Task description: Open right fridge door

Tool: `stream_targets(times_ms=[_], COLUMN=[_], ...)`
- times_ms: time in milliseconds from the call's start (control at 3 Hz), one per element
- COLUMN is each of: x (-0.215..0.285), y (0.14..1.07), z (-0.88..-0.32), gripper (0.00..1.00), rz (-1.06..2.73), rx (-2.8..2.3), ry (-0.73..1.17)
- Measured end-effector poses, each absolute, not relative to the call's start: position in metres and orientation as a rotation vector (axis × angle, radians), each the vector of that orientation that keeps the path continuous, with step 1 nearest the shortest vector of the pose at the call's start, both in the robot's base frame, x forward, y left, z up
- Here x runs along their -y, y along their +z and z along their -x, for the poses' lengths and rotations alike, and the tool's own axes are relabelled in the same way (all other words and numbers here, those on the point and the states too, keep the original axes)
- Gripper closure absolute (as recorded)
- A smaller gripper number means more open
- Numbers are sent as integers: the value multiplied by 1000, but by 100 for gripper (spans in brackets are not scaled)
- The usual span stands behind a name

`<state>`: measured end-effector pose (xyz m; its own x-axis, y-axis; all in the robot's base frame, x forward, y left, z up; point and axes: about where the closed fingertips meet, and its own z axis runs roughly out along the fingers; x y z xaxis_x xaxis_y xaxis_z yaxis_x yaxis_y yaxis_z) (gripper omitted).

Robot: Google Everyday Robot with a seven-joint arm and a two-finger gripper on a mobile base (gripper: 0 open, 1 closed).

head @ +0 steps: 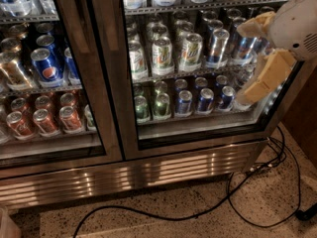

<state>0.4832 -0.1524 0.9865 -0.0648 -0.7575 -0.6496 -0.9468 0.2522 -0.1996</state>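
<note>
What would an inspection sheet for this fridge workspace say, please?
Surface: speckled terrazzo floor.
Job's things: right glass-paned fridge door with brushed steel frame, shut; cans shelved behind it.
Clutter: pale object at lower left corner, unidentifiable.
Grippers: cream two-finger gripper in front of the door's right edge, fingers apart, holding nothing.
Cables: black cable trails across floor, looping at right.
Surroundings: twin left glass door fronting blue Pepsi cans; ribbed steel grille below.
</note>
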Motion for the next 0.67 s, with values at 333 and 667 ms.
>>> stream_targets(times_ms=[333, 667], x=[144, 144], y=[991, 991], z=[-481, -481], gripper=[0, 0], rz=[1541, 1541], rx=[-1845, -1845], ry=[408, 409])
